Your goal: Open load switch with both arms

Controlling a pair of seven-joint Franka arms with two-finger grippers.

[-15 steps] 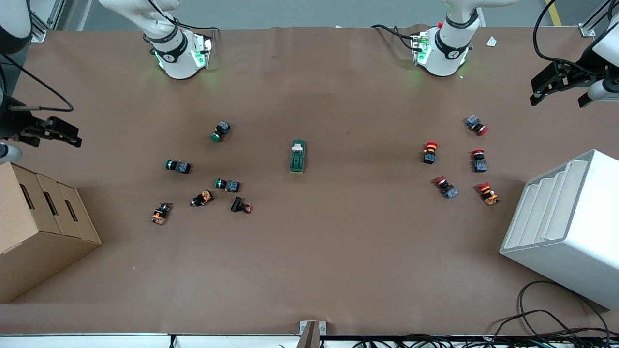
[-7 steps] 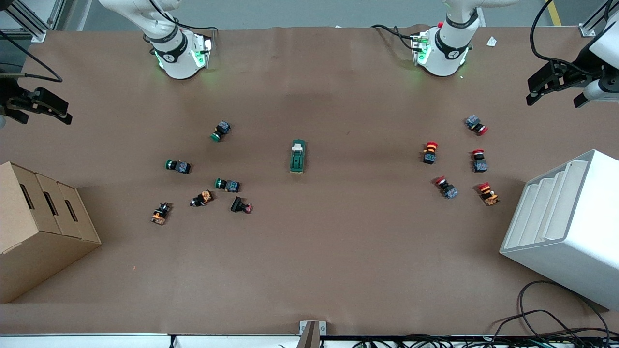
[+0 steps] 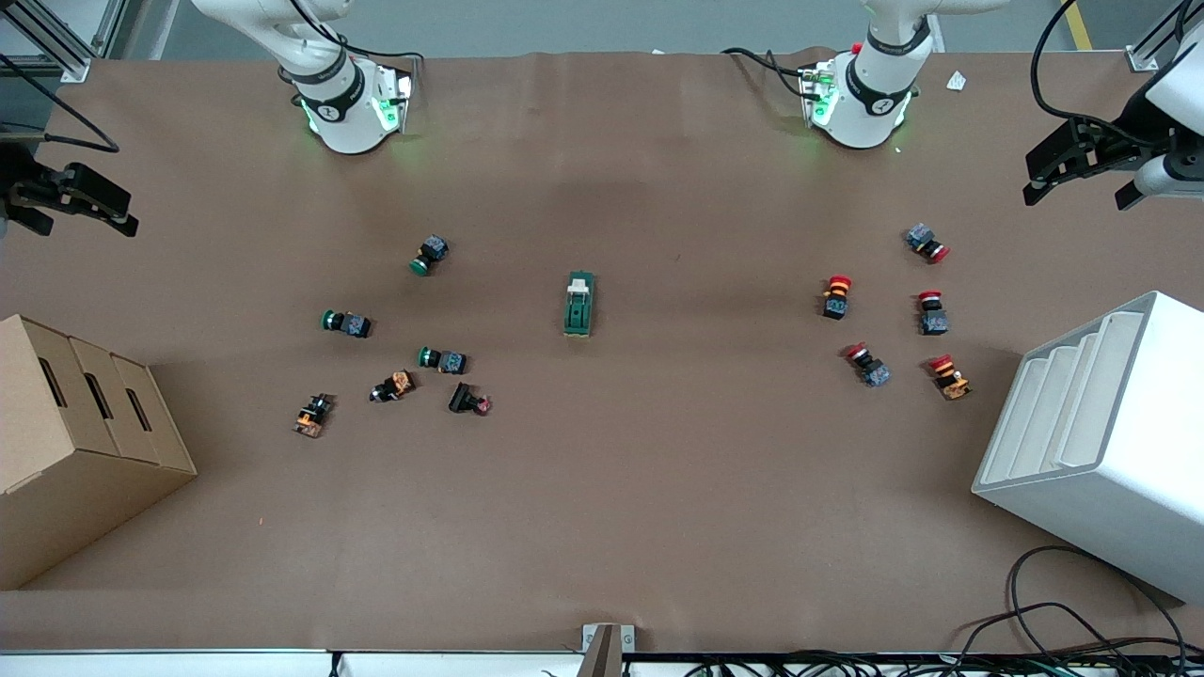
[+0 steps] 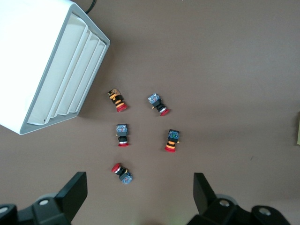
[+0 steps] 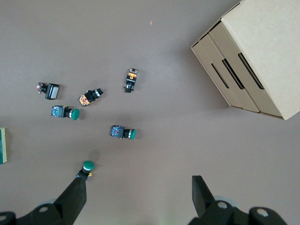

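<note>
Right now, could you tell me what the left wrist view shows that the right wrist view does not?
Only the left wrist view shows the white tiered rack, five red-capped push buttons and the left end effector, open above them. Only the right wrist view shows the cardboard box, green-capped push buttons and the open right end effector. Both share the brown table and an edge sliver of the load switch.

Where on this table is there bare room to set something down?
Bare table runs between the cardboard box and white rack, nearer the camera than the load switch. Crowded: the green push buttons and red push buttons.
</note>
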